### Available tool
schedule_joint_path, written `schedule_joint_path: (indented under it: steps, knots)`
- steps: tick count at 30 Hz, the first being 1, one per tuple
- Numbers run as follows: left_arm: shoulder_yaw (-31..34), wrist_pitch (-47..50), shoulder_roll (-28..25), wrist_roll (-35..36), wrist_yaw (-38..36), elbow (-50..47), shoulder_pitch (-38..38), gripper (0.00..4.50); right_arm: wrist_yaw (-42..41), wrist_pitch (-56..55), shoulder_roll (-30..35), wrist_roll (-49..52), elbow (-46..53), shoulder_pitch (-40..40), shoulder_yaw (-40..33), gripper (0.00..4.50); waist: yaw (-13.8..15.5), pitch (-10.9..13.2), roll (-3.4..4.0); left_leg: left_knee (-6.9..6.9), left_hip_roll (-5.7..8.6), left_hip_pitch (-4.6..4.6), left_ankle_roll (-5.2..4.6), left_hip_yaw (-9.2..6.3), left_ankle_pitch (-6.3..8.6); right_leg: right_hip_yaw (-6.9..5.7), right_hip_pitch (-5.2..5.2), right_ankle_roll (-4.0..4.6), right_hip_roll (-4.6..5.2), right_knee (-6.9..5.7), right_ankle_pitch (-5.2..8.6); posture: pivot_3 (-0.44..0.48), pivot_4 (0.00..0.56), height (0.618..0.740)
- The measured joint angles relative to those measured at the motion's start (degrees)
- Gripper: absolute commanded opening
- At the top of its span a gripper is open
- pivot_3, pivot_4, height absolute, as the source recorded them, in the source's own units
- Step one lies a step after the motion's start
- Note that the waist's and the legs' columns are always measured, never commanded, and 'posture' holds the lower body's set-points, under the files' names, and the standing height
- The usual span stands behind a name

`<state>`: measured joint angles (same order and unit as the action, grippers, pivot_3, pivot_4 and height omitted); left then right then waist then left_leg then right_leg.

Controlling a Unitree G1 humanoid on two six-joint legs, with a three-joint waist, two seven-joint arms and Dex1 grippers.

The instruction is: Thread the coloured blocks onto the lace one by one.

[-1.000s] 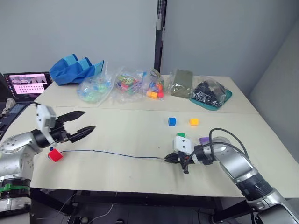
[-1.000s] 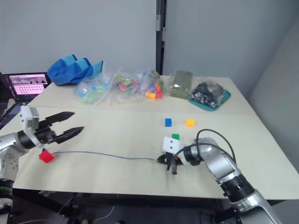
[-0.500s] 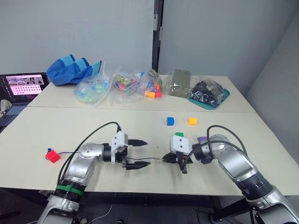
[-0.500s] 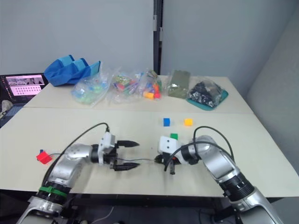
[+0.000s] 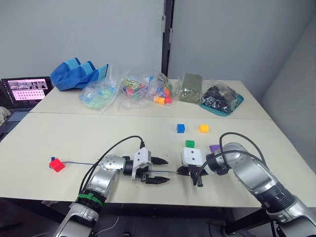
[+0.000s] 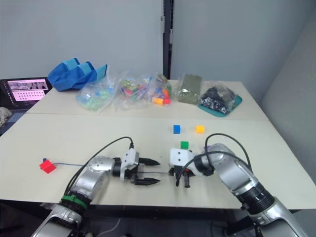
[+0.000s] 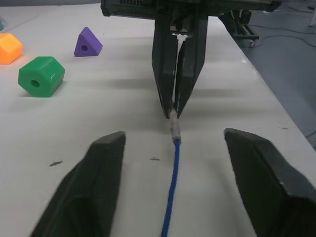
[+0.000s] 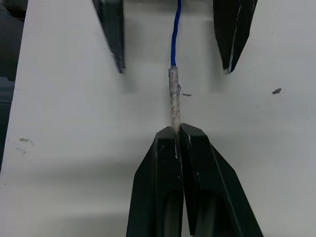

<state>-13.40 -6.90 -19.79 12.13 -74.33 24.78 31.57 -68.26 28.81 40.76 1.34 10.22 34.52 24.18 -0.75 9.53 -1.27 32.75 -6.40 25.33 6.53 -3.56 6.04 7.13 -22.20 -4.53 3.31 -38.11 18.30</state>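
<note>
Pinching the stiff pale tip of the lace [image 8: 173, 94], the right gripper [image 8: 178, 129] had its two black fingers pressed together on the tip's end, low over the table [image 5: 98, 138], with the rest of the tip and the blue cord leading straight away from it. Facing it, the left gripper [image 5: 164, 171] stood with fingers spread wide, one to each side of the lace just past the point where tip meets cord, and touched neither; in the right wrist view its two fingertips [image 8: 116, 54] flanked the cord well apart from it. From the right gripper the lace ran beneath the left arm and on across the table to the red block [image 5: 57, 165], which lay at the cord's far end, well away on the outer side of the left arm; whether that block sat on the cord or beside it could not be told. Green block [image 5: 190, 143]: just behind the right gripper, close to its white housing. Purple block [image 5: 214, 147]: beside the green one, next to the right forearm; triangular with a round hole in the left wrist view. Yellow-orange block [image 5: 204, 128] and blue block [image 5: 181, 128]: farther back from both grippers, side by side and apart. Clear bags of toy pieces [image 5: 133, 90], a blue fabric bag [image 5: 79, 73] and a teal tray [image 5: 224, 101] lined the far edge; a laptop [image 5: 25, 90] stood beyond the left arm.
</note>
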Motion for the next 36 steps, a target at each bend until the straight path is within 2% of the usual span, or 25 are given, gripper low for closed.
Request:
schedule_joint_path:
  steps: [10,13,14,15,19,27,33,36]
  knots:
    - [-0.18,-0.50,1.15,-0.81,-0.07,1.96,0.02,2.67,-0.27,0.70,-0.18,0.00,0.24,0.00,0.07,0.00,-0.03,0.00,0.00,-0.01,0.00,-0.01,0.00,0.00,0.00,0.00,0.00,0.00,0.00,0.00,0.00,0.000,0.150,0.740]
    - [0.13,-0.52,2.00,-0.79,0.25,2.76,0.30,1.86,-0.27,0.82,-0.31,-0.03,0.22,0.00,0.16,0.00,0.03,0.00,0.00,0.00,0.00,-0.01,0.00,0.00,0.00,-0.01,0.02,0.00,0.00,0.00,0.00,0.000,0.150,0.740]
    - [0.20,-0.52,2.25,-0.79,0.34,3.06,0.46,1.78,-0.26,0.82,-0.37,-0.04,0.21,0.00,0.20,0.00,0.08,0.00,0.00,0.00,0.00,-0.01,0.00,0.00,0.00,-0.01,0.02,0.00,0.00,0.00,0.00,0.000,0.150,0.740]
    - [0.25,-0.46,2.74,-0.78,0.48,3.75,0.90,1.21,-0.26,0.82,-0.67,-0.04,0.20,0.00,0.34,0.00,0.15,0.00,0.00,0.03,0.01,-0.01,0.00,-0.01,0.00,-0.01,0.03,0.00,0.00,0.00,0.00,0.000,0.150,0.740]
    - [0.18,-0.44,3.22,-0.78,0.05,4.44,1.34,0.02,0.25,0.82,-0.75,-0.22,-0.03,0.00,0.27,0.00,0.09,0.00,0.00,0.02,0.01,-0.01,0.00,-0.01,0.00,-0.01,0.03,-0.01,0.00,0.00,0.00,0.000,0.150,0.740]
    - [0.21,-0.49,3.29,-0.82,-0.18,4.63,1.39,0.02,0.46,1.10,-0.72,-0.10,-0.04,0.02,0.20,0.00,0.06,-0.01,0.01,0.02,0.01,-0.02,0.00,-0.01,0.00,-0.01,0.04,0.00,0.00,0.00,0.00,0.000,0.150,0.740]
    - [0.70,-0.61,3.45,-0.77,-0.05,5.30,1.64,0.00,0.01,3.51,0.49,1.71,0.78,-0.37,-0.93,2.05,0.09,0.00,0.01,0.02,0.01,-0.02,0.00,-0.01,0.00,0.00,0.04,-0.01,0.01,0.00,0.00,0.000,0.150,0.740]
    - [1.48,-0.46,3.46,-0.52,-0.02,5.95,1.82,0.00,0.95,4.56,1.59,3.76,2.09,-3.23,-5.28,3.03,0.10,0.00,0.01,0.01,0.01,-0.01,0.00,-0.01,0.00,-0.01,0.04,-0.01,0.00,0.00,0.00,0.000,0.150,0.740]
